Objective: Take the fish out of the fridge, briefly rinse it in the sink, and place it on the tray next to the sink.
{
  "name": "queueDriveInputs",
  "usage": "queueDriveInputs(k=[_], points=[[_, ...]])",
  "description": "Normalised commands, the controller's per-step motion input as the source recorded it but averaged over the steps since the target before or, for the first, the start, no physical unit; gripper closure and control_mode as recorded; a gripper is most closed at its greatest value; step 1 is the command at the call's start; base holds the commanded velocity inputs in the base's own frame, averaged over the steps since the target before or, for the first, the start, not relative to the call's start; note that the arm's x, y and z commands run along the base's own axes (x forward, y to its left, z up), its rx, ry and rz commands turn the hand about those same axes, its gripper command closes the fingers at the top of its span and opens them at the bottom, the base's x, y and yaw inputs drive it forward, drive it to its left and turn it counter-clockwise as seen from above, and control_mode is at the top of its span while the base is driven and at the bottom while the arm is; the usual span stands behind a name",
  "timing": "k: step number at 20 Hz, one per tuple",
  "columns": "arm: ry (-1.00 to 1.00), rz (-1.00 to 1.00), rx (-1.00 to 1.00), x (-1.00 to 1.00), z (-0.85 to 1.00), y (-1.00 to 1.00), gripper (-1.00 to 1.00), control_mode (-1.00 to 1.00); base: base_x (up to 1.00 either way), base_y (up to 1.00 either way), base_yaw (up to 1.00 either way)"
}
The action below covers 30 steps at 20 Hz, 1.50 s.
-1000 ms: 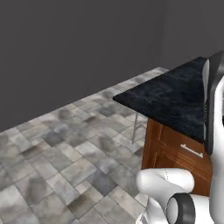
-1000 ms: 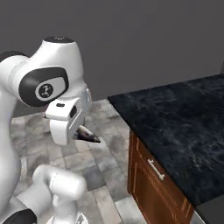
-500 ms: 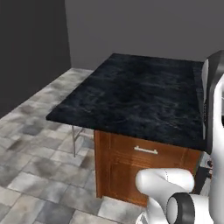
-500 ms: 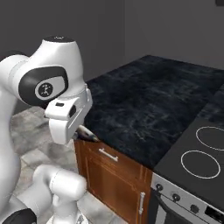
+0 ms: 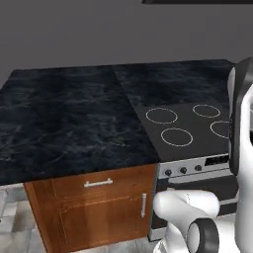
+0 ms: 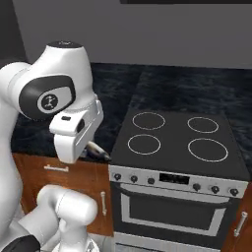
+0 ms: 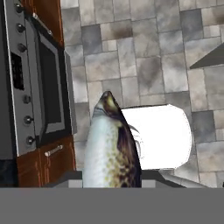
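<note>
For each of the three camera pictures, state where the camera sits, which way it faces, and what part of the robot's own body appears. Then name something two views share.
Left base view: behind the arm's left, looking forward and down over the dark marbled countertop and black four-ring stovetop; white arm at right.
Right base view: behind the arm's right, facing the stovetop and steel oven; arm at left, gripper shut on the small grey fish.
Hand view: on the hand, pointing down at the grey tiled floor; fish fills the centre.
Shared: both base views show the stovetop.

Both base views share the stove (image 5: 190, 129); hand view faces floor (image 7: 144, 52).
</note>
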Motion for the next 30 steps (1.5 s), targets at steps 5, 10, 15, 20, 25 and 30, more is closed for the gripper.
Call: queueDriveInputs(k=[5,10,15,20,25,30], points=[[0.00,0.00,0.00,0.00,0.00,0.00,1.00,1.00,0.00,-0.49,-0.65],[0.00,0.00,0.00,0.00,0.00,0.00,1.00,1.00,0.26,-0.21,-0.44],[0.00,0.00,0.00,0.00,0.00,0.00,1.00,1.00,0.41,-0.14,-0.16],[0.00,0.00,0.00,0.00,0.00,0.00,1.00,1.00,0.16,-0.34,-0.72],[0.00,0.00,0.00,0.00,0.00,0.00,1.00,1.00,0.11,-0.28,-0.75],[0.00,0.00,0.00,0.00,0.00,0.00,1.00,1.00,0.32,-0.18,-0.66]])
